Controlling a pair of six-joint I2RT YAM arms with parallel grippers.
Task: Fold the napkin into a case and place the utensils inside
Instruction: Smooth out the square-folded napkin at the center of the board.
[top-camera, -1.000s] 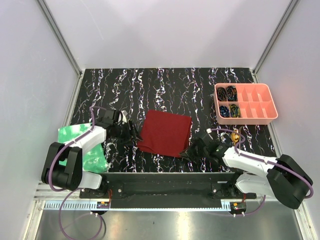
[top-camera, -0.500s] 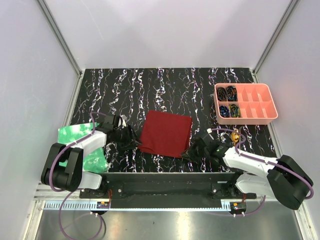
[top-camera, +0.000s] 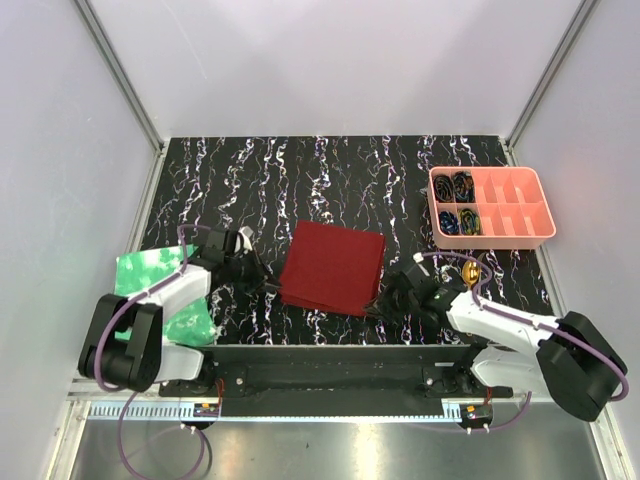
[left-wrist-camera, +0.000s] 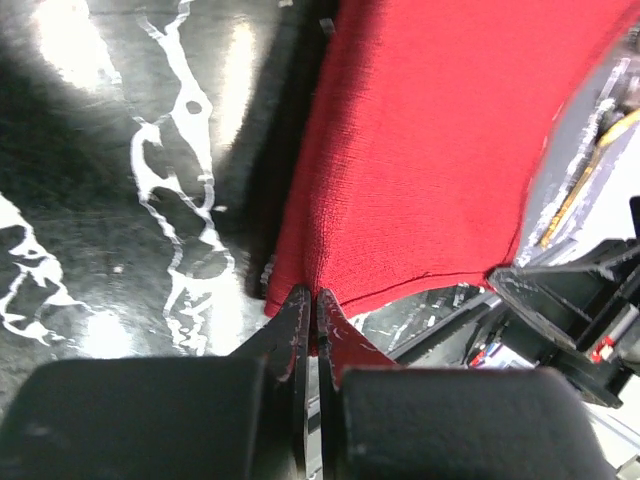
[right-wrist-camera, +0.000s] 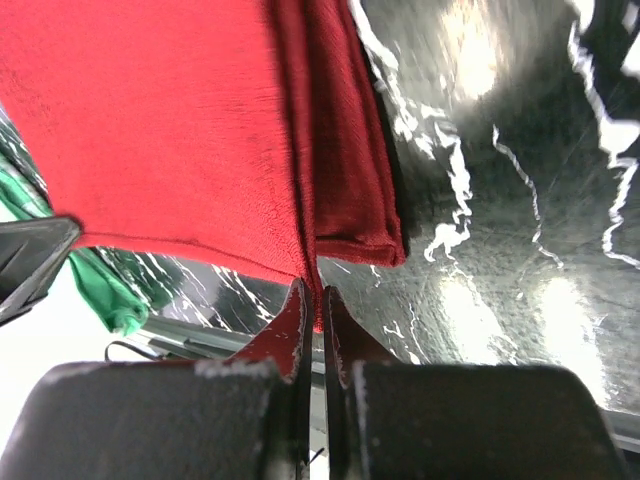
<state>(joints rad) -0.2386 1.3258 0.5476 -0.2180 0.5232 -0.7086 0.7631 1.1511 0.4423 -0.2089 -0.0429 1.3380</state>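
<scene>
The dark red napkin (top-camera: 332, 266) lies folded in the middle of the marbled table. My left gripper (top-camera: 268, 284) is shut on its near left corner, cloth (left-wrist-camera: 420, 150) pinched between the tips (left-wrist-camera: 313, 305). My right gripper (top-camera: 378, 303) is shut on the near right corner, where the top layer (right-wrist-camera: 170, 120) is lifted off the folded layers (right-wrist-camera: 350, 190) beneath. A gold utensil (top-camera: 471, 272) shows beside the right arm, mostly hidden by it; a gold strip (left-wrist-camera: 590, 170) shows at the left wrist view's right edge.
A pink compartment tray (top-camera: 520, 228) with dark coiled items (top-camera: 455, 203) stands at the back right. A bright green crinkled sheet (top-camera: 165, 295) lies under the left arm at the table's left edge. Grey walls enclose the table.
My left gripper stayed at the napkin's near left corner and is shut on it. The right gripper stayed shut on its corner.
</scene>
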